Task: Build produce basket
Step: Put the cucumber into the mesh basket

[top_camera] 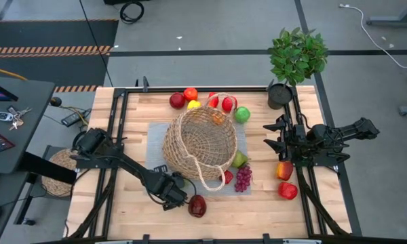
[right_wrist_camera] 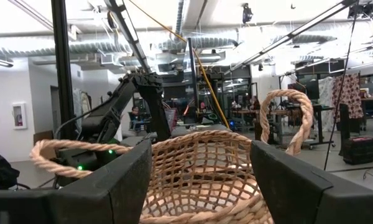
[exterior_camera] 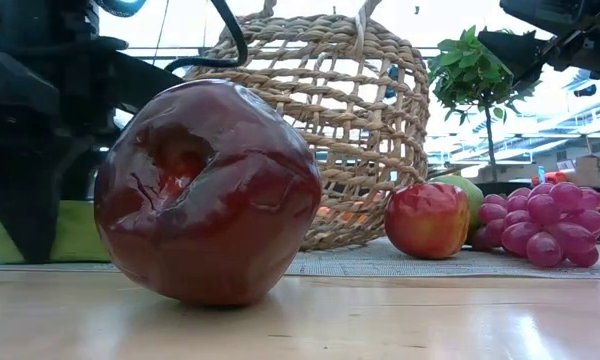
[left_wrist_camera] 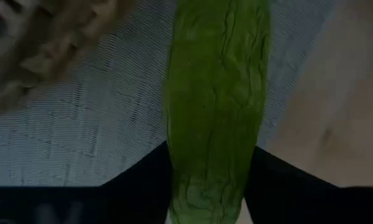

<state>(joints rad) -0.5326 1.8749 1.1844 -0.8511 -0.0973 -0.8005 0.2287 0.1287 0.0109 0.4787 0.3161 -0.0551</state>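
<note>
The wicker basket (top_camera: 200, 144) stands upright on a grey mat (top_camera: 156, 139), its handle (top_camera: 210, 177) toward the near edge. My left gripper (top_camera: 171, 194) is low at the mat's near edge, shut on a long green vegetable (left_wrist_camera: 214, 93), which also shows in the low view (exterior_camera: 50, 240). A dark red apple (top_camera: 197, 205) rests on the table just right of it. My right gripper (top_camera: 273, 137) is open and empty, right of the basket and pointing at it (right_wrist_camera: 202, 180). Grapes (top_camera: 243, 177) and red apples (top_camera: 284, 169) lie near the basket. My left gripper has the green vegetable's sides (left_wrist_camera: 180, 180) between its two fingers (left_wrist_camera: 137, 186), which lie across it, so it runs out ahead of them over the mat. In the low view it lies low at the table top (exterior_camera: 70, 250); whether it is lifted clear does not show.
Several fruits lie along the far edge: red apples (top_camera: 178, 100), a lemon (top_camera: 194, 105), a green apple (top_camera: 242, 114). A potted plant (top_camera: 295, 57) stands at the far right corner. A red piece (top_camera: 287, 190) lies near the right edge. Bare wood (top_camera: 122, 217) shows at the near left.
</note>
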